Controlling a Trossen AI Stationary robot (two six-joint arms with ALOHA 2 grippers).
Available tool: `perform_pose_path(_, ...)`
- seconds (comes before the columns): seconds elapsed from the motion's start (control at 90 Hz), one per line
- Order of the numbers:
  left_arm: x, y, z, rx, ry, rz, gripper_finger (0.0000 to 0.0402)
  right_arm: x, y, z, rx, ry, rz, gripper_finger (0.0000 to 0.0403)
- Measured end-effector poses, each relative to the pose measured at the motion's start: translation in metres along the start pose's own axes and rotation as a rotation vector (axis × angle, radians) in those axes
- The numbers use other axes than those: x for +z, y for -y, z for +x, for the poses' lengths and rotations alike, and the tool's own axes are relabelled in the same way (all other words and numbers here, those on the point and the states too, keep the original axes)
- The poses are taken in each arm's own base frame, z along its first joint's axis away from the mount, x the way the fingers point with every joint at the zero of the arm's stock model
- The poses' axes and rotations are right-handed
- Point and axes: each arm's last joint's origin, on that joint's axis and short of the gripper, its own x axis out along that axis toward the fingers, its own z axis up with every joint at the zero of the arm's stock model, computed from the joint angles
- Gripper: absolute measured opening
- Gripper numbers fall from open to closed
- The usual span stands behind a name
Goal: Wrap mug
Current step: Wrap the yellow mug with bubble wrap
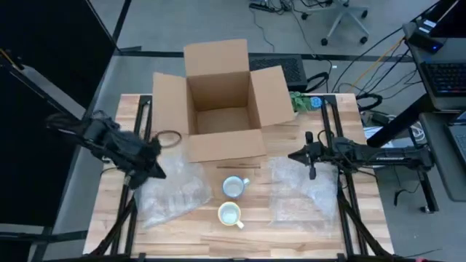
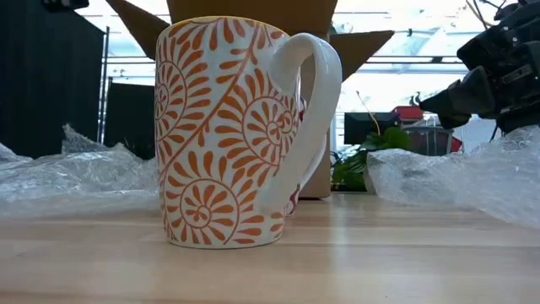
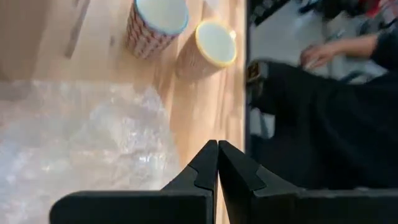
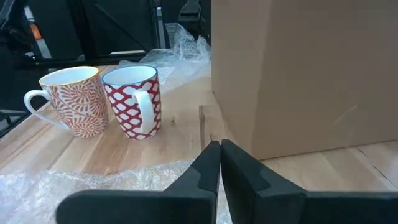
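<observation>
Between two clenched pincers, left (image 1: 156,172) and right (image 1: 295,155), mugs (image 1: 233,187) stand apart.

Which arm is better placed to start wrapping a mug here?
Roughly even: the left end effector sits over the left clear bubble wrap sheet, the right end effector over the right sheet; both shut.

My two grippers, left (image 3: 217,163) and right (image 4: 220,163), are black. On the pale striped wood table (image 1: 291,236) the nearer mug (image 2: 232,135) is white with orange fern-like spirals and a yellow rim, and the mug (image 4: 132,101) beside it is red with a white lattice and a blue rim. The box (image 1: 222,102) is plain brown cardboard, both bubble wrap sheets, left (image 1: 171,193) and right (image 1: 302,189), are clear, and a green plant (image 2: 359,160) shows behind.
</observation>
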Motion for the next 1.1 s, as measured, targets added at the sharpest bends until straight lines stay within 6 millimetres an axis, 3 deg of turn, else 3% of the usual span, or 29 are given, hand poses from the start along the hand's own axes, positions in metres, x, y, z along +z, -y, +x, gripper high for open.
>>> perform_pose_path(0.244, -0.012, 0.022, 0.044, 0.176, -0.126, -0.015, 0.0000, 0.000, 0.000, 0.000, 0.000, 0.000, 0.000, 0.0000)
perform_pose_path(0.578, -0.016, 0.023, 0.088, 0.445, -0.183, -0.026, 0.0000, 0.000, 0.000, 0.000, 0.000, 0.000, 0.000, 0.0000)
perform_pose_path(0.8, -0.020, 0.009, 0.084, 0.672, -0.181, -0.012, 0.0015, 0.000, 0.000, 0.000, 0.000, 0.000, 0.000, 0.0000)
perform_pose_path(1.1, -0.014, -0.023, 0.072, 0.770, -0.166, -0.135, 0.0122, 0.000, 0.000, 0.000, 0.000, 0.000, 0.000, 0.0000)
